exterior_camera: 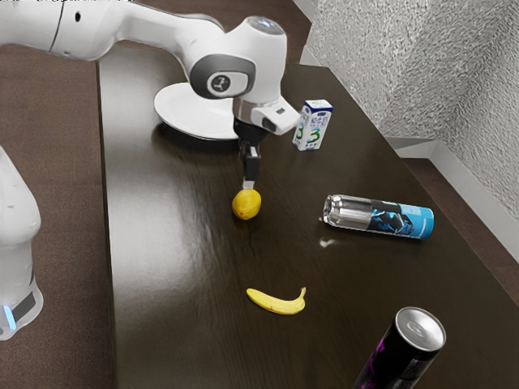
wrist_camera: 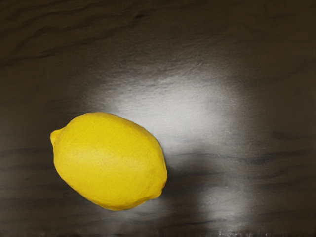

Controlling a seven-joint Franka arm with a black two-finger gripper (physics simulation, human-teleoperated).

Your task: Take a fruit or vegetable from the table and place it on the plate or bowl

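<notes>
Hovering gripper [exterior_camera: 250, 183] just above lemon [exterior_camera: 246, 204]. Needing to ctr over it, going straight down, squeezing softly b/c round, rolls. Can't tell if pincer spread or pressed together.

A lemon [wrist_camera: 108, 160] lies on its side on a dark wooden table [wrist_camera: 256, 59]. It is bright yellow, with finely pitted skin. Its shape is an elongated oval, with a small nub at one end and a blunter tip at the other, and its long axis runs slantwise across the lines of the table's grain. The tabletop is nearly black and glossy, with faint wavy streaks of grain. A broad pale glare [wrist_camera: 168, 108] spreads over the wood right beside the lemon and beyond it, washing out the grain there. A soft dark shade [wrist_camera: 183, 177], probably the lemon's own shadow, hugs the fruit by its blunter tip.
</notes>
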